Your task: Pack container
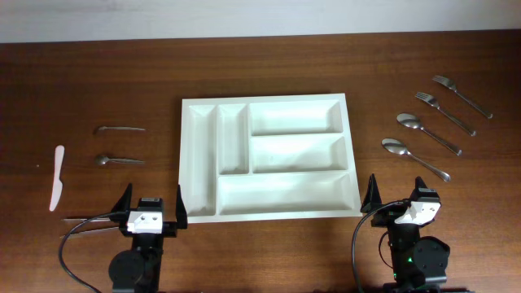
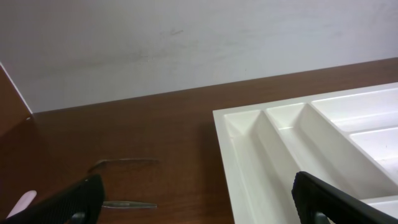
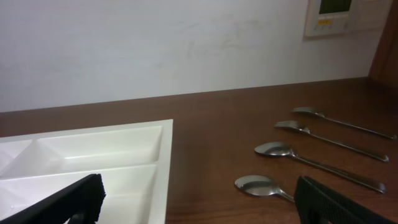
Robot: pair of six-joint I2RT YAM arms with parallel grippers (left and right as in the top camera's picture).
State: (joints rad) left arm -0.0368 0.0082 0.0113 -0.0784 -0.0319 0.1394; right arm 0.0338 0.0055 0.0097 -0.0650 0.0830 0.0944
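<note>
Dark wooden worktop (image 1: 98, 73) under a plain pale wall, with the container (image 1: 285, 155) dead centre and empty. I read that spot as giving both arms equal reach into it. Right of the container lie two spoons (image 1: 409, 121) and two forks (image 1: 429, 101), fanned apart. Left of it are two smaller spoons (image 1: 120, 129) and a white knife (image 1: 57, 177), probably spaced so I can pick each singly. The left jaws stand wide apart at the container's near-left corner, holding nothing. The right jaws, equally wide and empty, sit at its near-right corner.
</note>
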